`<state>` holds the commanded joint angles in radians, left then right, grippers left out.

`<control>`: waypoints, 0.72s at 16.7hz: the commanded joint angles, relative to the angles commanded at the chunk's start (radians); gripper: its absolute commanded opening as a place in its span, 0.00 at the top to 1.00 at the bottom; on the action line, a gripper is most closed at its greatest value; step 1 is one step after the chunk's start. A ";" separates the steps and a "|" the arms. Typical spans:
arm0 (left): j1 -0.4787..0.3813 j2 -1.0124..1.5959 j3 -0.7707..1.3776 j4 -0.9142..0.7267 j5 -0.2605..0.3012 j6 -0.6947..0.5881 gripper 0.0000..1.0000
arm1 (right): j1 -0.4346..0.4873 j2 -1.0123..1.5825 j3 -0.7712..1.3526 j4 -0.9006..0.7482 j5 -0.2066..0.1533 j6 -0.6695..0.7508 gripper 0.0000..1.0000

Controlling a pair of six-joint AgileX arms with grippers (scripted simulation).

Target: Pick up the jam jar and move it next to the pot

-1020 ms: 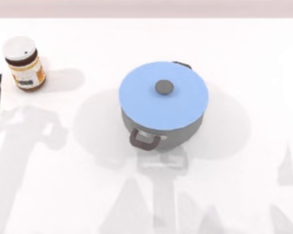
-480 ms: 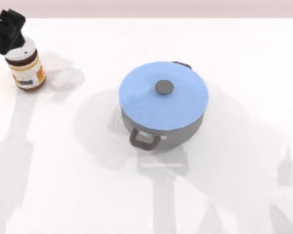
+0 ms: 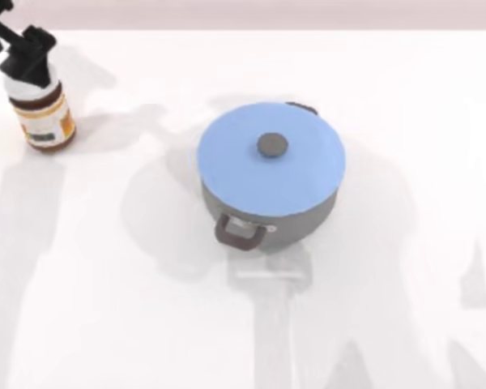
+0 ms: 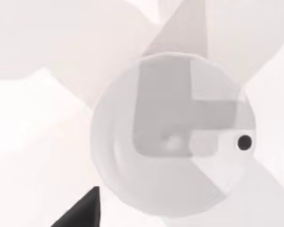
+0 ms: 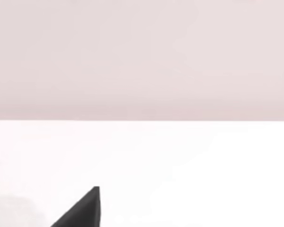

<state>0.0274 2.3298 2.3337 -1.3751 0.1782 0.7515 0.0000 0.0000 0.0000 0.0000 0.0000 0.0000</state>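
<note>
So the left gripper hovers right over the jam jar lid — can't tell its finger spread. Next: drop, clamp, carry beside the pot — right arm out of sight.

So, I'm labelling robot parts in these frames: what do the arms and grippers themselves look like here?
Little shows. The left gripper is matte black and blocky with angular edges, seen at the top view's left, over the small white-lidded brown jam jar. Each wrist view shows only one black, pointed finger tip. No cables, markings or arm links are visible; the right arm is outside the top view.
</note>
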 joint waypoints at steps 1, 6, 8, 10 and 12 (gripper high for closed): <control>0.005 0.056 0.062 -0.023 -0.005 0.023 0.00 | 0.000 0.000 0.000 0.000 0.000 0.000 0.00; 0.020 0.222 0.243 -0.086 -0.020 0.096 0.00 | 0.000 0.000 0.000 0.000 0.000 0.000 0.00; 0.020 0.229 0.250 -0.088 -0.021 0.099 0.00 | 0.000 0.000 0.000 0.000 0.000 0.000 0.00; 0.020 0.229 0.250 -0.088 -0.021 0.099 0.00 | 0.000 0.000 0.000 0.000 0.000 0.000 0.00; 0.014 0.229 0.247 -0.086 -0.020 0.098 0.00 | 0.000 0.000 0.000 0.000 0.000 0.000 0.00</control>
<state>0.0418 2.5589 2.5809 -1.4612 0.1582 0.8496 0.0000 0.0000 0.0000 0.0000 0.0000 0.0000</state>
